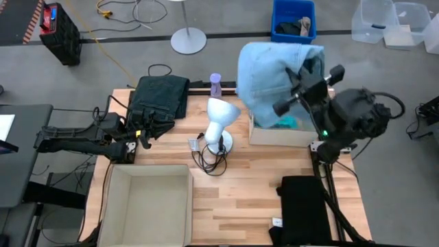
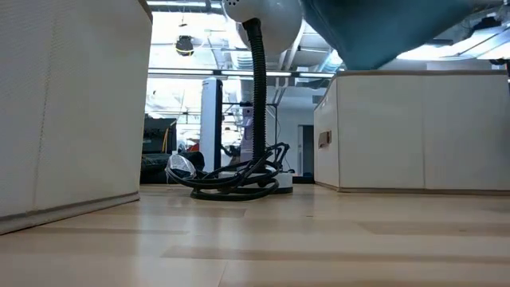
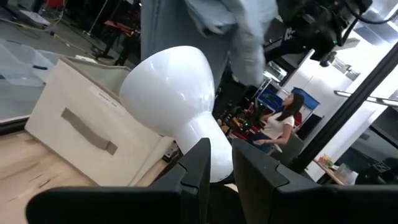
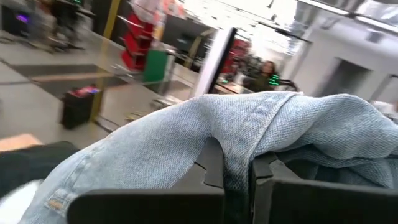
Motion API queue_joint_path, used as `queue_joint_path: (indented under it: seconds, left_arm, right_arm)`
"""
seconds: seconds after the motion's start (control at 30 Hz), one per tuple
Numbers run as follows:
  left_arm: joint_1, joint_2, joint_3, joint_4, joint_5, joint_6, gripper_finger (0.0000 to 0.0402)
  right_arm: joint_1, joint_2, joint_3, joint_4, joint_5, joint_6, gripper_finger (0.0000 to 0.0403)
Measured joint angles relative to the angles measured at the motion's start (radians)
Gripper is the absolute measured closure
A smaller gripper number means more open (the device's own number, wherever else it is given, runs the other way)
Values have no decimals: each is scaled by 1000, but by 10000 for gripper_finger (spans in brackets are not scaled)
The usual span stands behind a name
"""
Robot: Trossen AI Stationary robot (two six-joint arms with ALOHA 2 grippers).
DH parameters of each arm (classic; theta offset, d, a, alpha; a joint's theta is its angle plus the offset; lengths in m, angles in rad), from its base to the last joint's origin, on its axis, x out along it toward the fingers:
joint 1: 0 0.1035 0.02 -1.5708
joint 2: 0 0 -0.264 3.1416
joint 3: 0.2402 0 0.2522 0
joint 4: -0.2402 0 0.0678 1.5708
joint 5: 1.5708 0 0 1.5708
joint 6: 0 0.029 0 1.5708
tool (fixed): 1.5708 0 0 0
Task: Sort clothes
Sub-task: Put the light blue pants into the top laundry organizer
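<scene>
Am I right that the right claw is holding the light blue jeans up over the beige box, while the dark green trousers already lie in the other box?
Not quite. The right claw does hold the light blue jeans up over the beige box, but the high view shows the dark green trousers lying on the table's far left corner, not in the other box.

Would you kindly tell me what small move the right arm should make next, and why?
Probably lower and release: the right end effector holds the light blue denim jeans raised over the beige fabric box, where teal cloth already lies.
</scene>
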Motion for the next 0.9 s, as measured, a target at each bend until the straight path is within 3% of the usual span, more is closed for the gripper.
queue_joint_path:
  seconds: [0.17,0.33,0.43,0.6,0.73,0.9]
  left_arm:
    - [0,0,0,0,-18,3,340]
    - [0,0,0,0,-44,35,340]
    - [0,0,0,0,-73,37,340]
    - [0,0,0,1,-81,37,340]
    - [0,0,0,10,-115,35,340]
    - [10,0,0,26,-137,27,340]
  right_arm:
    - [-91,-1,0,-148,0,84,390]
    - [-156,-1,0,-377,-4,330,390]
    - [-173,-1,0,-596,-11,538,390]
    - [-223,6,-10,-958,-150,1003,390]
    - [-271,-10,-97,-909,-189,976,391]
    - [-343,-22,-166,-961,-277,1074,391]
